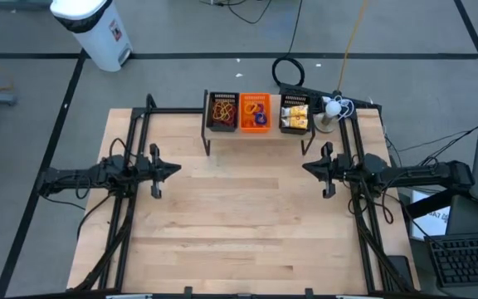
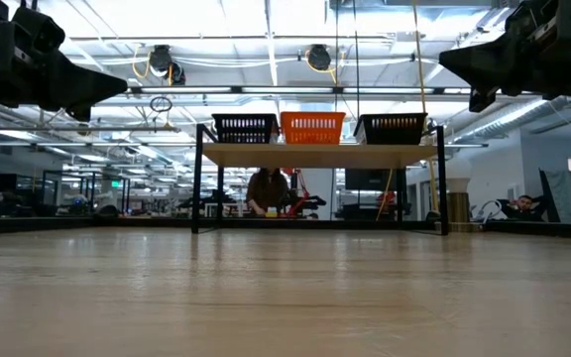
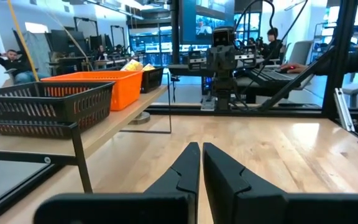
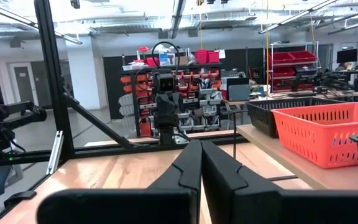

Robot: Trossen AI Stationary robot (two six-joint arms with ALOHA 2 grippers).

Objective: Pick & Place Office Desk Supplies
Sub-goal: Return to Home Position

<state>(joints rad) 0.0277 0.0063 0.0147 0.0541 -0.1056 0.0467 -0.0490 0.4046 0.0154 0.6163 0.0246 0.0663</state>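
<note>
The supplies sit in three bins on a raised shelf (image 1: 256, 133) at the table's far edge. Tan and red rubber bands (image 1: 221, 108) lie in the left black mesh bin. Coloured rings (image 1: 256, 108) lie in the orange bin. Yellow-and-white packets (image 1: 295, 115) fill the right black mesh bin. My left gripper (image 1: 178, 170) hovers shut over the table's left half and points right. My right gripper (image 1: 304, 167) hovers shut over the right half and points left. Both are well above the wood and hold nothing, as their wrist views show (image 3: 201, 158) (image 4: 201, 155).
The shelf stands on thin black legs (image 2: 198, 178), with open room under it. A white round object on a disc base (image 1: 329, 116) stands at the table's far right corner. Black frame rails (image 1: 131, 208) run along the left and right sides. Bare wood (image 1: 239, 216) lies between the arms.
</note>
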